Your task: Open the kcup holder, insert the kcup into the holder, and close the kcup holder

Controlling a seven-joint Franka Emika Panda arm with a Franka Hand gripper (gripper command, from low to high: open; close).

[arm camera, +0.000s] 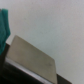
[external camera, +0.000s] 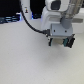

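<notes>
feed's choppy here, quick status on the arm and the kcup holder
Gripper low over the white table, fingers too blurred to call open or shut. Kcup holder and kcup not clearly in view. Wrist view: tan flat panel, teal edge. Nothing seen blocking.

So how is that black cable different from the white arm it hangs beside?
The cable is black, while the arm is white. The cable is thin and bends in a loose curve, while the arm is thick and blocky. Both lead to the grey end effector above the white table.
</notes>
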